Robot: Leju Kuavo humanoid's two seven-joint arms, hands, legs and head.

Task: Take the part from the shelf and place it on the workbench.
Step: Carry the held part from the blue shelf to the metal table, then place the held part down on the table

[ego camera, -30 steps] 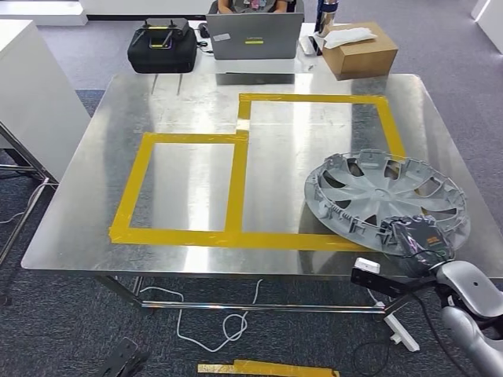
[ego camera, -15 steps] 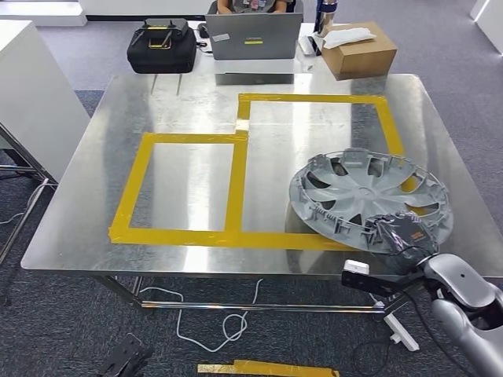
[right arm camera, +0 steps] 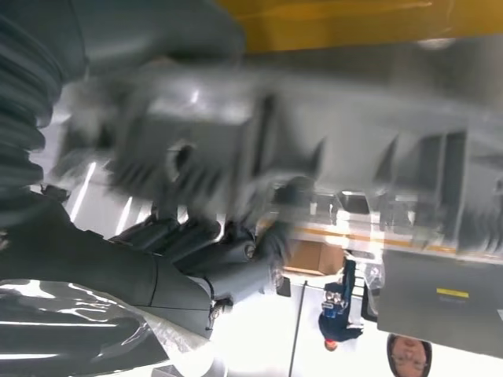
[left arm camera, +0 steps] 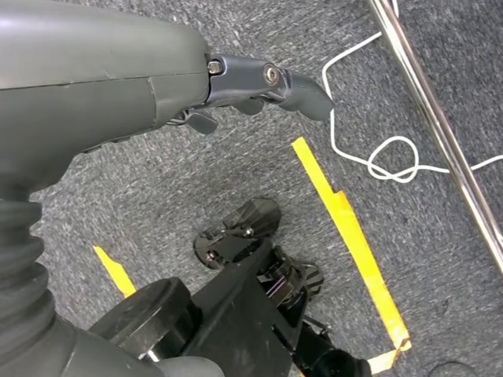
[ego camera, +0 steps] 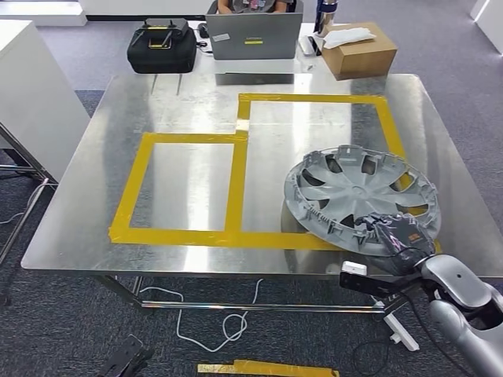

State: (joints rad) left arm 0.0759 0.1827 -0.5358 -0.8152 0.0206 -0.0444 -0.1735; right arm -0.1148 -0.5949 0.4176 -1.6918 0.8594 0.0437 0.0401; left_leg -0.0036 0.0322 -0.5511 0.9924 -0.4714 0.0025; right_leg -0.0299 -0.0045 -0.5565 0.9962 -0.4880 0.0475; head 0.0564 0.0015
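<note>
Hubcap (ego camera: 360, 193) lying tilted over steel workbench (ego camera: 178, 188), gripped at near rim by right hand (ego camera: 396, 239). Yellow tape outline (ego camera: 237, 169) stretching beyond. Left hand (left arm camera: 261, 82) hanging loosely extended above grey carpet (left arm camera: 415, 228), holding nothing.

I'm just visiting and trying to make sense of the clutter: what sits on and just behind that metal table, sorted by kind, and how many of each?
Wheel cover, held at its near rim by the right hand: 1
Yellow tape rectangles on the table: 2
Black bag: 1
Laptop: 1
Cardboard box: 1
Total: 6
</note>
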